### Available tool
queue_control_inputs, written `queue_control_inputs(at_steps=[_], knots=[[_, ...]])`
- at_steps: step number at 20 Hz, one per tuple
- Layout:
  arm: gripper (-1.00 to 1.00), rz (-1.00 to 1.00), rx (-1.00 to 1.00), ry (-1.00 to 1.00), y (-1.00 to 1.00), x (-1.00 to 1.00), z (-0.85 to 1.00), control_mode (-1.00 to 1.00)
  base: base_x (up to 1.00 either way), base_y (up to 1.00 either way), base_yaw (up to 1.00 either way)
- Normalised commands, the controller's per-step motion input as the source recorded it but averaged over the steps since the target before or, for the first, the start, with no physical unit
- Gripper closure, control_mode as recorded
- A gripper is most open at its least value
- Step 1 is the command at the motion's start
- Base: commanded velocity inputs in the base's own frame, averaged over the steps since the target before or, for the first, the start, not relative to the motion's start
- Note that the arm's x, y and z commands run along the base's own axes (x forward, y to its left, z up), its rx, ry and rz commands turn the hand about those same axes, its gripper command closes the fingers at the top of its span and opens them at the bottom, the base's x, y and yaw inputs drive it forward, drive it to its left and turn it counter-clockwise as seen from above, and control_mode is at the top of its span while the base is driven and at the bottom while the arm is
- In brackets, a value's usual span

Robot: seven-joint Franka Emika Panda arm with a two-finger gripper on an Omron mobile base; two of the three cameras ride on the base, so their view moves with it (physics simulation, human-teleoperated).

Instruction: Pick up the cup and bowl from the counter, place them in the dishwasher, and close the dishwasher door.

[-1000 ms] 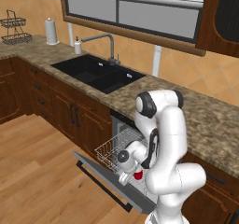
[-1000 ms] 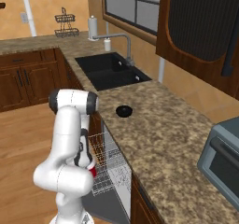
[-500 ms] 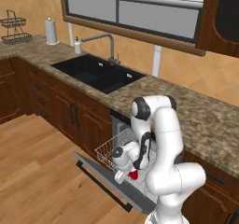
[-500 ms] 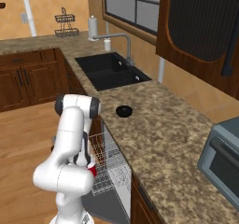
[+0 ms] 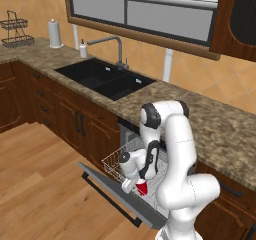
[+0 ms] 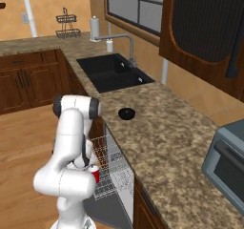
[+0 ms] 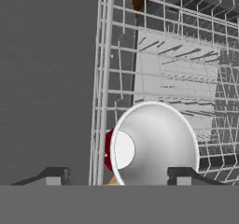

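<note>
The red cup point(image 7: 154, 146) lies in the white wire rack point(image 7: 186, 73) of the dishwasher, its white inside turned toward the hand camera. My gripper point(image 7: 119, 176) is open, its fingertips point(image 7: 56, 175) standing wide on either side of the cup's left rim. From the left base view the gripper point(image 5: 136, 183) hangs low over the rack point(image 5: 117, 159), with the cup point(image 5: 142, 188) just below it. The dishwasher door point(image 5: 107, 186) lies open and flat. The black bowl point(image 6: 127, 113) sits on the counter point(image 6: 162, 142) above the dishwasher.
A black double sink point(image 5: 105, 79) with a faucet point(image 5: 117, 46) lies left of the dishwasher. A grey toaster oven point(image 6: 226, 156) stands at the counter's right end. Wood cabinets point(image 5: 65, 119) flank the dishwasher, and wood floor point(image 5: 40, 184) spreads in front.
The jaws have gone from shut on the cup to open, leaving the cup in the rack. The hand has shifted slightly left and higher.
</note>
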Motion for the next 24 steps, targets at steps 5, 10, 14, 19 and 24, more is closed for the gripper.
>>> queue_control_inputs(at_steps=[5,10,14,19,24], knots=[[-1.00,0.00,0.00,0.00,0.30,-0.12,1.00,-1.00,0.00,0.00,0.00],[-1.00,0.00,0.00,0.00,0.38,-0.01,1.00,-1.00,0.00,0.00,0.00],[-1.00,0.00,0.00,-0.01,0.21,-0.01,1.00,-1.00,0.00,0.00,0.00],[-1.00,0.00,-0.02,-0.05,0.02,-0.13,1.00,-1.00,0.00,0.00,0.00],[-1.00,0.00,0.00,-0.02,0.02,-0.06,1.00,-1.00,0.00,0.00,0.00]])
